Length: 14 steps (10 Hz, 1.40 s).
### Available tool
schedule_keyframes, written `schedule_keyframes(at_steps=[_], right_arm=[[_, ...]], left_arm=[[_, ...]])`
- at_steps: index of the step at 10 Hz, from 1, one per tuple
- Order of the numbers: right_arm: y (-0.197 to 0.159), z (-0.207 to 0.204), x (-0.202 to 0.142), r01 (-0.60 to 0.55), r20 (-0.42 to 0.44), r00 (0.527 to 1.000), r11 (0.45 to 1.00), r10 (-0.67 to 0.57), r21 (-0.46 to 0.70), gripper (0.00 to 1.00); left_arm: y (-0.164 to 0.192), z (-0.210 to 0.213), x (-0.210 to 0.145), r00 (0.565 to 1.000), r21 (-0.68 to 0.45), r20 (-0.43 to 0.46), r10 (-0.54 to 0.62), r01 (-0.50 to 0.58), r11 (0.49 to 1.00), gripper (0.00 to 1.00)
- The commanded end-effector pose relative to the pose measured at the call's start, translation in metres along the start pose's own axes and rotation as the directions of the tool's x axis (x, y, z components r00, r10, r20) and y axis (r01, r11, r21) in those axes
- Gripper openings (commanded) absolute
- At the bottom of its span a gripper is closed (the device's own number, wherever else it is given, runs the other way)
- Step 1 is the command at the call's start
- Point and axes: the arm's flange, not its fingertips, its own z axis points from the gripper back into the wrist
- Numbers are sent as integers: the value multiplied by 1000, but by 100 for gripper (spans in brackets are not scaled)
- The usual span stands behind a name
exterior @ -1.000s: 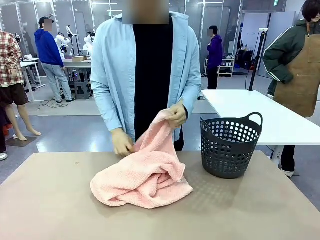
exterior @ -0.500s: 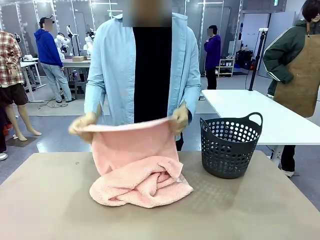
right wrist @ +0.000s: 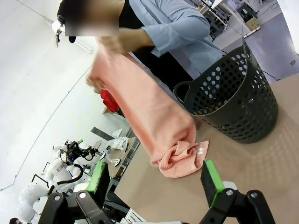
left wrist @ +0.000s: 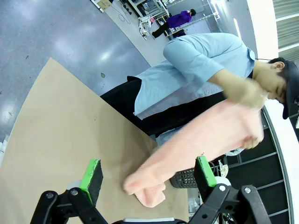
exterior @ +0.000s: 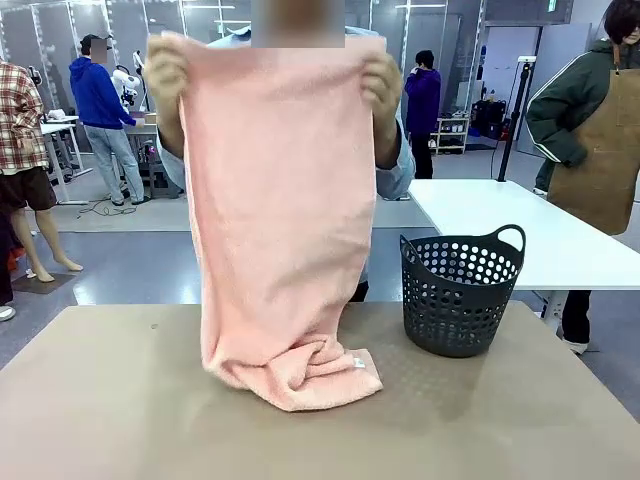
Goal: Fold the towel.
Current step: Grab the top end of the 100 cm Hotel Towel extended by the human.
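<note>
The left gripper point(left wrist: 148, 172) stands wide open, with its two green pads far from each other and nothing between them. It hangs above the near part of the table point(exterior: 100, 400) and touches nothing. The right gripper point(right wrist: 154, 178) is also wide open and empty, above the table on the right side.

Beyond both grippers, in the middle of the table, is the towel point(exterior: 280, 220). A person at the far side holds it up by its two top corners, one hand point(exterior: 165, 70) on the left and the other hand point(exterior: 382, 75) on the right, both raised high. The pink cloth hangs down flat in front of the person's body. Its lower end lies bunched on the table, and a small white label shows there.

To the right of the towel stands a dark perforated basket point(exterior: 460, 295), upright on the table, near the cloth but not touching it.
</note>
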Motion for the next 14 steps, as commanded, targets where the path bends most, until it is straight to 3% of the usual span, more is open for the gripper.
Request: schedule_keyframes(at_steps=[1, 10, 11, 12, 14], right_arm=[[0, 0, 4, -11, 11, 1000, 1000, 10, 7, 100], [0, 0, 4, -11, 11, 1000, 1000, 10, 7, 100], [0, 0, 0, 0, 0, 1000, 1000, 0, 0, 100], [20, -3, 14, -79, -47, 996, 997, 78, -26, 100], [71, -23, 41, -287, -194, 945, 952, 264, -103, 100]], left_arm=[[1, -3, 2, 1000, -20, 3, -8, 8, 1000, 100], [0, 0, 0, 1000, 0, 0, 0, 0, 1000, 100], [-9, 4, 3, 996, -11, -23, -89, 88, 996, 100], [-28, 7, 10, 977, 33, -55, -208, 210, 977, 100], [-92, 12, 24, 856, 124, -171, -488, 510, 851, 100]])
